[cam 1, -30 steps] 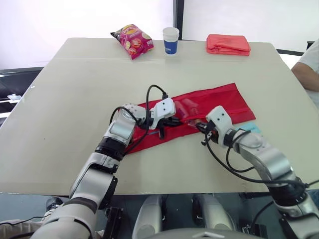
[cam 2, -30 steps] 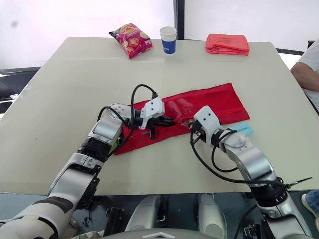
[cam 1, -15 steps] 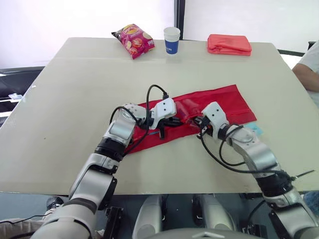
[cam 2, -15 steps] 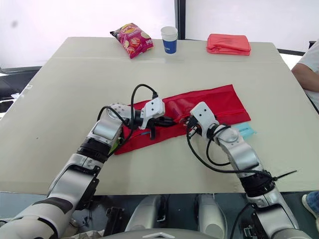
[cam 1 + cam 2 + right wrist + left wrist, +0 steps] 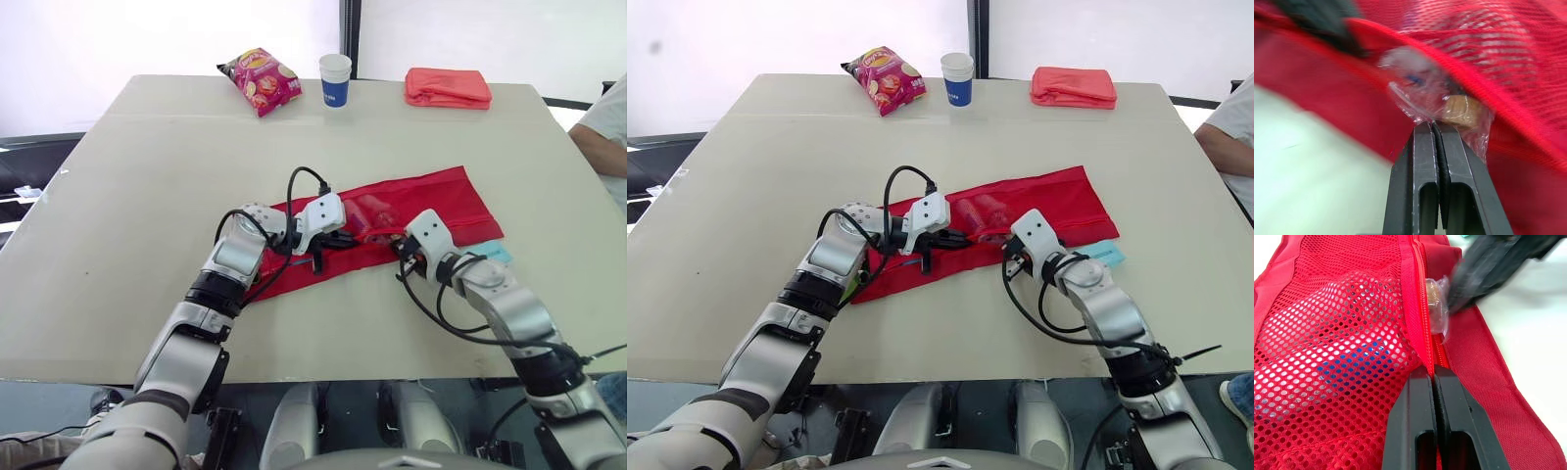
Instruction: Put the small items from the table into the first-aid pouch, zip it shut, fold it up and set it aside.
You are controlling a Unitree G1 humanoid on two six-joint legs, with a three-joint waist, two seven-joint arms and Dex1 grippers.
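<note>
At the worktop's (image 5: 147,176) centre, my left gripper (image 5: 1433,376) clamped the red pouch's (image 5: 431,201) zipper edge to hold its mouth open while, at its 3 o'clock, my right gripper (image 5: 1432,126) pinched a clear packet (image 5: 1449,105) for insertion.

A beige table (image 5: 118,196) stands before bright white windows (image 5: 147,39) split by a dark post (image 5: 352,34)
</note>
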